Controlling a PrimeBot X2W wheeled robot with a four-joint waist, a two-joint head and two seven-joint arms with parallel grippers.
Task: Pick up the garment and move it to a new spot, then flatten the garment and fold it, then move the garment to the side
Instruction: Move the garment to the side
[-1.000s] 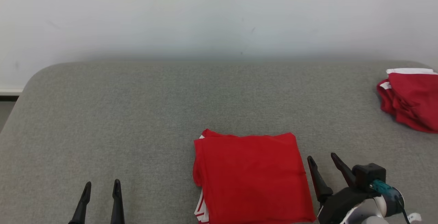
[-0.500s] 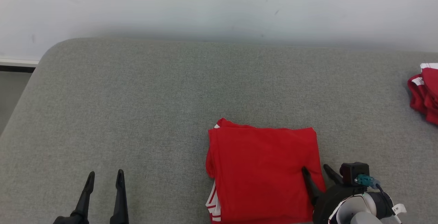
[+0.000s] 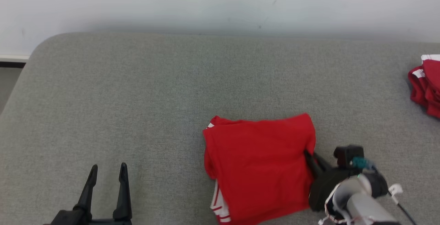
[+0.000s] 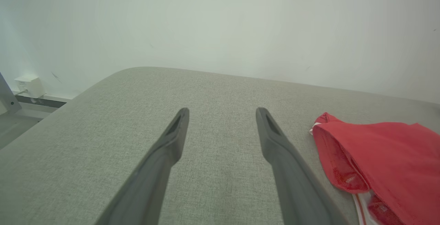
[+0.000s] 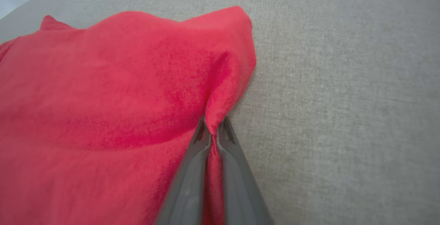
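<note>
Now right gripper (image 5: pixel 212 128) pinches folded garment's (image 5: pixel 103 98) edge.

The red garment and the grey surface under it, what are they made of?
Red garment: likely soft matte knit; it puckers where the right gripper pinches it. Grey surface: probably woven upholstery cloth, matte, with fine visible weave.

garment (image 3: pixel 257 165): red, white-striped trim | folded square | right edge pinched up
</note>
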